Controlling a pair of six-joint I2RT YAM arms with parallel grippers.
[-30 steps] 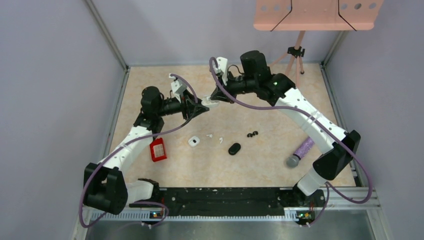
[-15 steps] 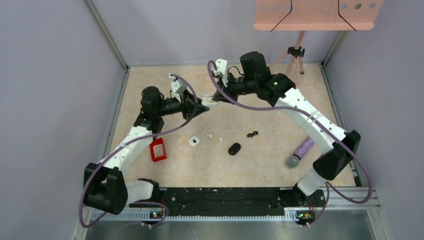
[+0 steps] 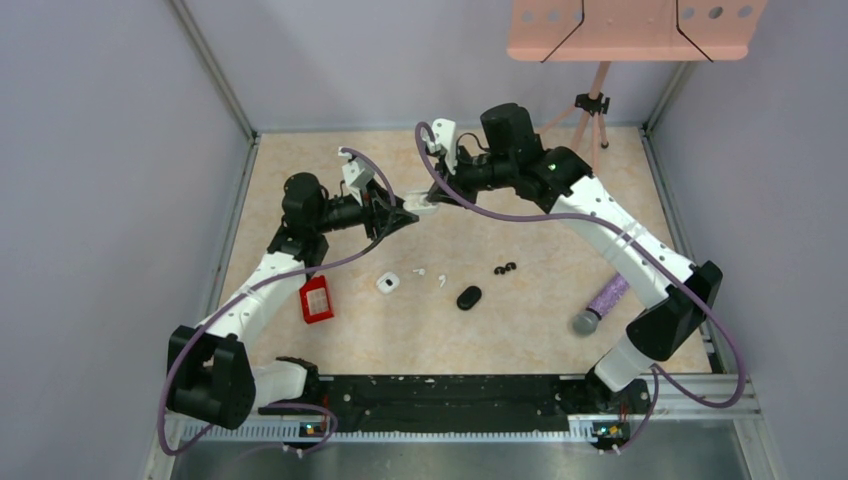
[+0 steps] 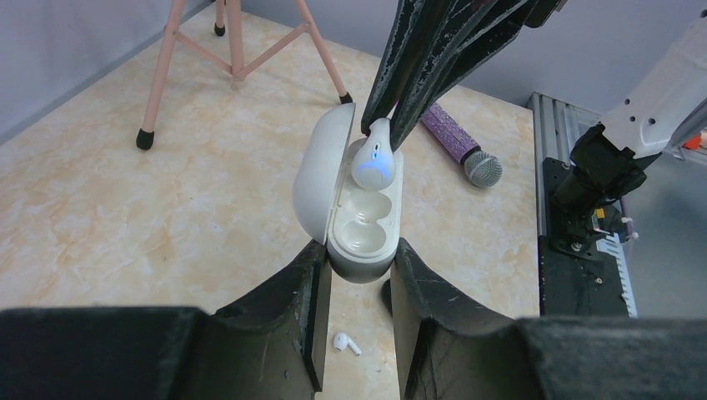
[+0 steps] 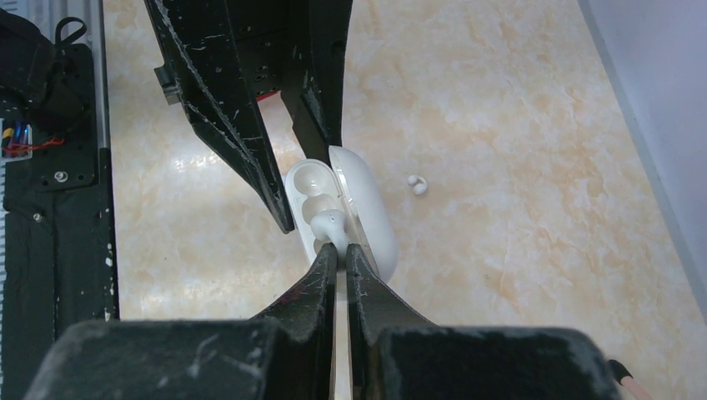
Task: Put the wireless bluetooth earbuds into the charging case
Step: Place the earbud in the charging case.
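Observation:
My left gripper (image 4: 358, 267) is shut on a white charging case (image 4: 360, 225), held above the table with its lid open. My right gripper (image 5: 337, 250) is shut on the stem of a white earbud (image 5: 328, 223). The earbud's head (image 4: 373, 158) sits at the case's far socket; the near socket is empty. In the top view both grippers meet at the case (image 3: 424, 207), the left (image 3: 408, 213) and the right (image 3: 437, 198). Two loose white earbuds (image 3: 419, 270) (image 3: 441, 281) and a black pair (image 3: 505, 268) lie on the table.
A small white case (image 3: 388, 283), a black oval case (image 3: 468, 297), a red box (image 3: 317, 299) and a purple microphone (image 3: 601, 304) lie on the table. A pink tripod (image 3: 594, 105) stands at the back right. Another white earbud (image 5: 416, 185) lies beyond the case.
The right gripper has shifted slightly back and left with the earbud, staying at the open case. The left arm has barely moved.

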